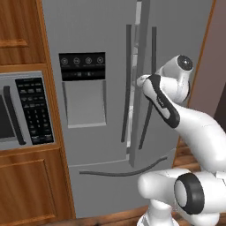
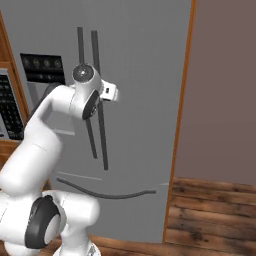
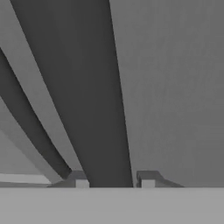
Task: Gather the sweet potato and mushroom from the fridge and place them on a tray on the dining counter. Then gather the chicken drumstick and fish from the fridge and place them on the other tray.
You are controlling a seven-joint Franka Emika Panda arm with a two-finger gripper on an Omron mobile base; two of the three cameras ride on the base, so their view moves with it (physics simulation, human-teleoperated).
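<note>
**Op:** I've got the gripper closed round the right-hand door handle of the fridge. In the hand view the dark bar runs straight between the two fingertips, pads on both sides of it. From the left base view the hand sits roughly mid-height on the bar, arm reaching in from the right.

**Obs:** Door moving yet?

**Op:** Left base view shows the right door's edge standing a little proud of the left door at the centre seam, so cracked open, I'd say. Can't see inside. Veg, chicken, fish all hidden, presumably behind the doors.

**Obs:** How do you expect it to handle?

**Op:** Rigid steel door, prob. heavy, swings on a hinge at the far right edge. Handle's a stiff smooth bar, so it could slide vertically through the pads if I pull off-axis. Best hold is where I am, mid-bar, pulling square to the door and following the arc. If I drag straight back w/o curving, I reckon the fingers slip off.

**Obs:** Anything nearby to watch?

**Op:** The left door handle is just beside mine. Dispenser panel and microwave are well to the left, no issue.
</note>
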